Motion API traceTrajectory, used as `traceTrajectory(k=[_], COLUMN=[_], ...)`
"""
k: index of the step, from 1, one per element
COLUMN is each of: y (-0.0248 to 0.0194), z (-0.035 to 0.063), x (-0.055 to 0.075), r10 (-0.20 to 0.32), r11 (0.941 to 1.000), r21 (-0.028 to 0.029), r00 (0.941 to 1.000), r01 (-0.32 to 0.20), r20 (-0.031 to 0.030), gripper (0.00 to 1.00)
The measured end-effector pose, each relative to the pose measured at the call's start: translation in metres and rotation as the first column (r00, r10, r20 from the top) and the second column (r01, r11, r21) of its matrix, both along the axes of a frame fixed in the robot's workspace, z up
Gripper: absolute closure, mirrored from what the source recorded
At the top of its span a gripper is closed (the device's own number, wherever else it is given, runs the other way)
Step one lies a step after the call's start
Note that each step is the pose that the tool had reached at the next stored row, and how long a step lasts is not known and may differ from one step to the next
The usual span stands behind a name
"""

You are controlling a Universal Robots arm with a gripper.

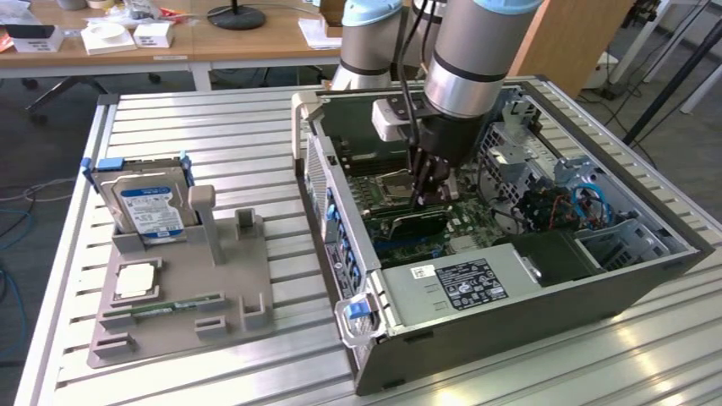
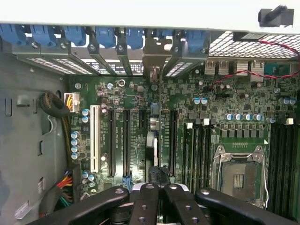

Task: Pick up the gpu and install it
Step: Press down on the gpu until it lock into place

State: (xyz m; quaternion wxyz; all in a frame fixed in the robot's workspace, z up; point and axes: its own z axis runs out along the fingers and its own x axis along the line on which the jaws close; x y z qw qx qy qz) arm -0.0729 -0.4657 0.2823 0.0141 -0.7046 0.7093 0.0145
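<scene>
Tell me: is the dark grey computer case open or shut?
Open: the dark grey computer case lacks a side cover; its green circuit board shows.

An open computer case (image 1: 631, 279) lies on a slatted metal table (image 1: 226, 372), its motherboard (image 2: 187, 122) exposed. Well apart, at the exterior view's left, a grey holder (image 1: 169, 326) carries an upright hard drive (image 1: 152, 211), with a memory stick (image 1: 169, 306) standing on its long edge.

Open PC case (image 1: 631, 279) sits on the slatted table (image 1: 169, 372), motherboard (image 1: 423, 224) flat inside, power supply (image 1: 457, 288) at the case's 6 o'clock end. Parts holder (image 1: 186, 292) lies at 9 o'clock from the case, well apart, hard drive (image 1: 150, 210) upright in its 12 o'clock end. Gripper (image 1: 429, 199) hangs inside the case over the motherboard, CPU socket (image 2: 239, 176) just beside it.
</scene>
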Motion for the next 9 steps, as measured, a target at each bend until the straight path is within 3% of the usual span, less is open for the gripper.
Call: traceTrajectory(k=[9], y=[0.0001], z=[-0.0014], x=[-0.0049], r10=[0.000], r11=[1.0000], r21=[0.0001], r00=[1.0000], r01=[0.000], r20=[0.0000], gripper=[0.90])
